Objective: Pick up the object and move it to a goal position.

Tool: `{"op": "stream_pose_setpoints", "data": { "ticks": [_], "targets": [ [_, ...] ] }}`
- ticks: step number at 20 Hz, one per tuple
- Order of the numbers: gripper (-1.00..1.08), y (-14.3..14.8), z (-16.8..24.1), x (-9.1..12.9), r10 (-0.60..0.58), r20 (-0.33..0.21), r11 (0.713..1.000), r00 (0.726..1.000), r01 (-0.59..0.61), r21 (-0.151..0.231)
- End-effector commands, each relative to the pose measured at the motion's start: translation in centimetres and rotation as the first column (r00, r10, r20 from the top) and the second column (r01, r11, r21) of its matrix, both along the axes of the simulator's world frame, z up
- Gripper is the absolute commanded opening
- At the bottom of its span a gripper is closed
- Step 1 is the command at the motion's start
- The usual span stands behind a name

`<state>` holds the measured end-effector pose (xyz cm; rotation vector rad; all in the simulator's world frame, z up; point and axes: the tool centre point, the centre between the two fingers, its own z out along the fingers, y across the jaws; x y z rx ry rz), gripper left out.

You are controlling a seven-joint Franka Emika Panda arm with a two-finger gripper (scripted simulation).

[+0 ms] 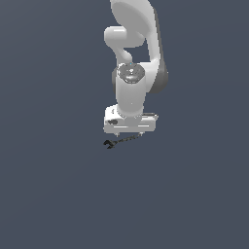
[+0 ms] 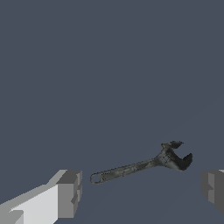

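Note:
The object (image 1: 121, 141) is a small, thin, dark wrench lying on the flat grey-blue surface, its forked end toward the exterior view's left. The white gripper (image 1: 129, 133) hangs just above it, pointing down. In the wrist view the object (image 2: 135, 167) shows whole, with its forked head (image 2: 177, 157) and a ringed handle end. My gripper (image 2: 140, 190) is open. One grey fingertip (image 2: 68, 192) sits near the handle end, the other fingertip (image 2: 213, 186) past the forked head. Neither fingertip touches the wrench.
The white arm (image 1: 133, 58) rises behind the gripper toward the top of the exterior view. A plain grey-blue surface (image 1: 58, 185) spreads all around, and no goal marker shows.

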<state>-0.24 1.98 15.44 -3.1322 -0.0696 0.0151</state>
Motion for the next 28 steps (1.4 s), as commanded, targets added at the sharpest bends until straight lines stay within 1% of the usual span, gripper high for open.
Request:
{"op": "stream_pose_setpoints", "data": {
  "ticks": [1, 4, 8, 11, 15, 19, 24, 28],
  "targets": [
    [1.00, 0.0, 0.0, 0.0, 0.000, 0.000, 1.000, 1.000, 0.000, 0.000],
    [1.00, -0.5, 0.2, 0.1, -0.013, 0.002, 1.000, 1.000, 0.013, -0.001],
    [1.00, -2.6, 0.9, 0.5, -0.062, 0.011, 0.998, 0.998, 0.062, -0.005],
    [1.00, -3.5, 1.2, 0.7, -0.079, 0.015, 0.997, 0.997, 0.079, -0.007],
    [1.00, -3.3, 1.1, 0.6, -0.079, 0.014, 0.997, 0.997, 0.079, -0.006],
    [1.00, -3.3, 0.9, 0.5, -0.104, 0.014, 0.995, 0.994, 0.104, -0.005],
    [1.00, -3.2, 0.2, 0.3, -0.166, 0.012, 0.986, 0.986, 0.166, -0.002],
    [1.00, -3.1, -0.5, 0.0, -0.240, 0.010, 0.971, 0.971, 0.240, 0.001]
  ]
}}
